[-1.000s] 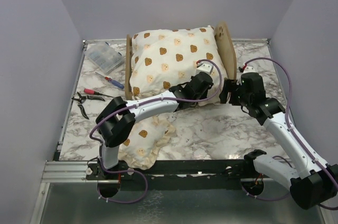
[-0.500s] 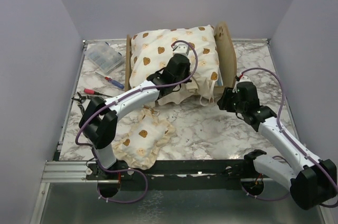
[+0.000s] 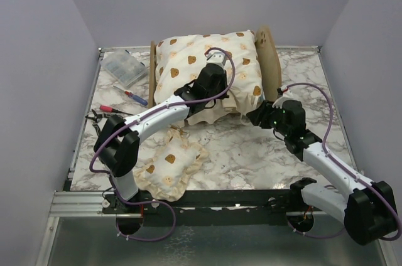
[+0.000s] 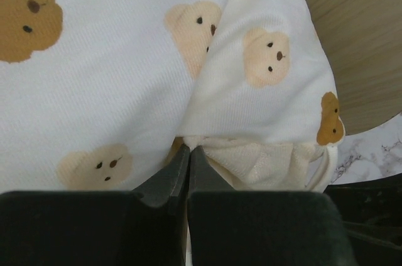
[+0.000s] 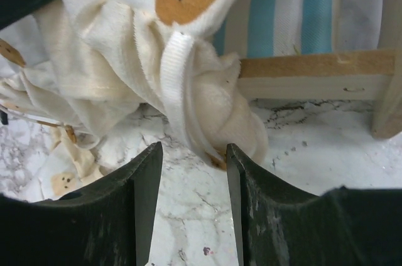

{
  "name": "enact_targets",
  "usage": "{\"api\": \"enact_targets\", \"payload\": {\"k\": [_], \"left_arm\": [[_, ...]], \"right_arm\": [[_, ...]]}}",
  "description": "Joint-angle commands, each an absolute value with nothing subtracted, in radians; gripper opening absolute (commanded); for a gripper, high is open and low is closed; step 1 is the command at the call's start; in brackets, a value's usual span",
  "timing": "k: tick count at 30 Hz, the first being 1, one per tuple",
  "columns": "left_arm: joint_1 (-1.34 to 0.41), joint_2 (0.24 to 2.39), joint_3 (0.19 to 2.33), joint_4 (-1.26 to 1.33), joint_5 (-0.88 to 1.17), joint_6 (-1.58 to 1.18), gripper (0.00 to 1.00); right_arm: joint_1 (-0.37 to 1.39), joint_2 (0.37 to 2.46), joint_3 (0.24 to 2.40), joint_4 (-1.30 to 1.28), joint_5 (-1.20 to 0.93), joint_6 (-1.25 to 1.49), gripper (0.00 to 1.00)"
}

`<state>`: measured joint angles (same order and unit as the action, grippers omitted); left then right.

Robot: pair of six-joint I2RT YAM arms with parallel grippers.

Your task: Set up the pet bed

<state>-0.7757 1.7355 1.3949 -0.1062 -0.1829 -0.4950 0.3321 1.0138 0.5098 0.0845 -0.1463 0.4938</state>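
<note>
- Now the left claw (image 4: 188, 150) is clenched tight, tips nosing into a fold of the bear-print cushion (image 4: 113, 78); whether cloth is nipped, I cannot tell.
- A second back that left claw lay lower, at the cushion's bottom-right corner.
- Right claw (image 5: 191, 150) has slid left since half a second ago and straddles the cushion's dangling strap (image 5: 176, 71), fingers apart, closing.
- Pet bed (image 3: 269, 53) sits upper centre on the bench (image 3: 251, 159), unmoved, cushion on top, striped base (image 5: 295, 9) peeking out.

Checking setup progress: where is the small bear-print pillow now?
Top view: the small pillow lies near-left on the table, beside the left arm, in front of the pet bed.
</note>
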Motion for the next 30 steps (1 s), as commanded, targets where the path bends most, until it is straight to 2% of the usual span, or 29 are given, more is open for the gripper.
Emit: {"api": "enact_targets", "payload": {"k": [1,3,4,7,10,12,19,24,30], "left_arm": [[-0.764,1.740,1.423,-0.085,-0.165,-0.508,0.00],[-0.760,1.740,1.424,-0.084,-0.166,-0.510,0.00],[-0.759,1.738,1.424,-0.084,-0.170,-0.510,0.00],[-0.752,1.736,1.421,-0.082,-0.180,-0.508,0.00],[-0.739,1.730,1.413,-0.080,-0.181,-0.507,0.00],[-0.733,1.726,1.405,-0.079,-0.193,-0.499,0.00],[-0.725,1.732,1.385,-0.079,-0.244,-0.459,0.00],[-0.724,1.735,1.365,-0.081,-0.266,-0.448,0.00],[-0.717,1.730,1.340,-0.081,-0.273,-0.446,0.00]], "right_arm": [[0.328,1.038,0.493,0.185,-0.162,0.506,0.49],[0.328,1.051,0.483,0.205,-0.145,0.503,0.48],[0.328,1.059,0.482,0.210,-0.141,0.501,0.44],[0.328,1.065,0.483,0.190,-0.138,0.488,0.29],[0.328,1.033,0.497,0.134,-0.141,0.475,0.10],[0.327,0.996,0.536,0.056,-0.138,0.463,0.01],[0.328,0.987,0.892,-0.317,-0.213,0.444,0.01],[0.328,1.032,1.112,-0.392,-0.293,0.479,0.02],[0.328,0.981,1.232,-0.440,-0.279,0.467,0.10]]}}
